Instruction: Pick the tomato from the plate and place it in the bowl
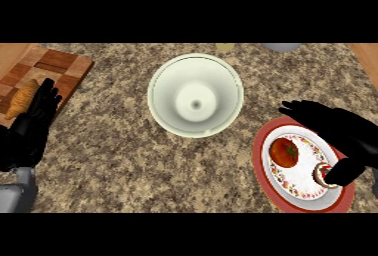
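A red tomato (283,152) lies on the white middle of a red-rimmed plate (263,165) at the lower right. My right hand (336,127) hovers over the plate's right side, fingers spread toward the upper left and thumb low near the plate's edge; it is open and apart from the tomato. A pale green bowl (196,95) stands upright in the middle of the counter, up and left of the plate, with nothing in it. My left hand (31,125) rests open at the left edge, fingers up.
A checkered wooden cutting board (52,67) lies at the upper left with a croissant (23,98) on it, partly behind my left hand. A small round item (322,173) sits on the plate under my right thumb. Two objects (280,47) peek in at the top edge.
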`<move>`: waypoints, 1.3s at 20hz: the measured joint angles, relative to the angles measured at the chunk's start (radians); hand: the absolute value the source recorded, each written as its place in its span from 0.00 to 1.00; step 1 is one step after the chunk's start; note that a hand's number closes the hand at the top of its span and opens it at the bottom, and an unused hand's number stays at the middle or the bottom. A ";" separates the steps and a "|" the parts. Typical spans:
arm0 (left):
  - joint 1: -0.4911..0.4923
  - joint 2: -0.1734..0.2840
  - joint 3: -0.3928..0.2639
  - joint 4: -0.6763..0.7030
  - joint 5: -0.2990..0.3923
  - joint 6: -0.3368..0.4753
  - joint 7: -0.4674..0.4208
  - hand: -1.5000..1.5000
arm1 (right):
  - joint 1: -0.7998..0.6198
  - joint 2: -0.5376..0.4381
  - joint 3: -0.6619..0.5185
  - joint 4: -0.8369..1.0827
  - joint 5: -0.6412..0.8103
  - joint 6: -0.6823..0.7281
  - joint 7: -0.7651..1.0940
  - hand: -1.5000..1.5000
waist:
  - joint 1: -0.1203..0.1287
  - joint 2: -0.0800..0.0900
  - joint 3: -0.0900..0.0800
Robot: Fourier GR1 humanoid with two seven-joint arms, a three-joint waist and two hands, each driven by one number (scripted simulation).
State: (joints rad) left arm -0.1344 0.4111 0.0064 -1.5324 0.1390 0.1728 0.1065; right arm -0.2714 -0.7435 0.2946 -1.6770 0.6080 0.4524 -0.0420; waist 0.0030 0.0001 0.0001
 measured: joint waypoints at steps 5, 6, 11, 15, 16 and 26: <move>0.029 -0.030 0.010 -0.017 -0.027 -0.011 -0.011 0.50 | 0.031 0.042 -0.004 0.048 0.076 0.005 -0.052 0.00 | 0.000 0.000 0.000; 0.014 -0.034 0.015 -0.002 -0.031 -0.016 -0.013 0.50 | 0.018 0.063 -0.003 0.062 0.089 0.015 -0.048 0.00 | -0.001 0.000 0.000; -0.018 -0.054 0.039 0.013 -0.059 -0.028 0.010 0.50 | 0.037 0.121 -0.022 0.090 0.159 0.022 -0.071 0.00 | -0.002 0.000 0.000; -0.022 -0.082 0.036 -0.001 -0.088 -0.027 0.023 0.50 | 0.040 0.180 -0.027 0.120 0.217 0.001 -0.078 0.00 | -0.001 0.000 0.000; -0.016 -0.079 0.047 -0.002 -0.086 -0.039 0.016 0.50 | 0.044 0.184 -0.038 0.127 0.226 -0.005 -0.092 0.00 | -0.001 0.000 0.000; -0.026 -0.098 0.087 0.001 -0.107 -0.083 0.022 0.50 | 0.011 0.287 -0.038 0.235 0.326 0.015 -0.131 1.00 | -0.001 0.000 -0.001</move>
State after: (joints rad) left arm -0.1602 0.3130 0.0929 -1.5313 0.0324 0.0903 0.1289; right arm -0.2604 -0.4561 0.2566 -1.4418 0.9343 0.4675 -0.1729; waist 0.0023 -0.0002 -0.0005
